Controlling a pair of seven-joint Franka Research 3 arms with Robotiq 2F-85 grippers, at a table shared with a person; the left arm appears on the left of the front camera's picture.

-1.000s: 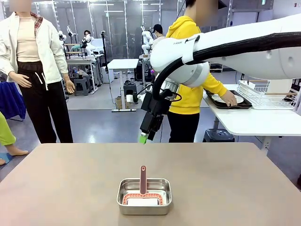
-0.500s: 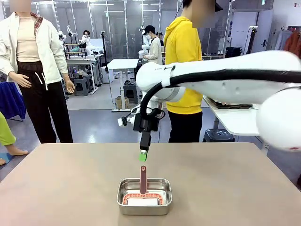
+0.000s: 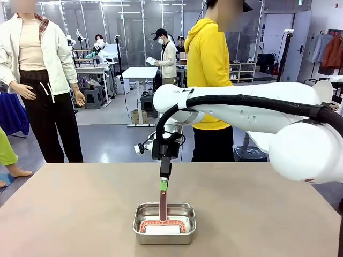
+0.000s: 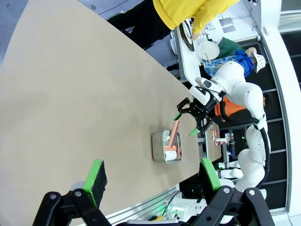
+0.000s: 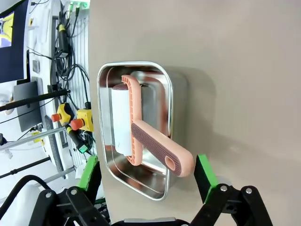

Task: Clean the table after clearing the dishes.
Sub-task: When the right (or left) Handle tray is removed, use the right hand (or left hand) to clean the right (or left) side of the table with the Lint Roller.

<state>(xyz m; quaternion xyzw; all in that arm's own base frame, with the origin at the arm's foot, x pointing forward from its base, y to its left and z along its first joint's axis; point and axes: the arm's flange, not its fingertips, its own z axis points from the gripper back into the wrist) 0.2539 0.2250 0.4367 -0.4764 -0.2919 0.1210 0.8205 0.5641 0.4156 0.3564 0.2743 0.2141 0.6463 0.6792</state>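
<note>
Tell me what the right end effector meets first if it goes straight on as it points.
Likely the roller handle, rising from the steel pan between the right end effector's open fingers; depth unclear.

This is a robotics lab in a large open hall. Beyond the right gripper (image 3: 163, 184), past the far edge of the table (image 3: 64, 214), white work tables (image 3: 140, 72), glass walls (image 3: 128, 27) and shelves (image 3: 244, 69) stand on a grey floor (image 3: 118, 142), with a person (image 3: 167, 53) among them. Behind the gripper, at the table's near edge, are cables (image 5: 61, 61) and red stop buttons (image 5: 75, 125).
</note>
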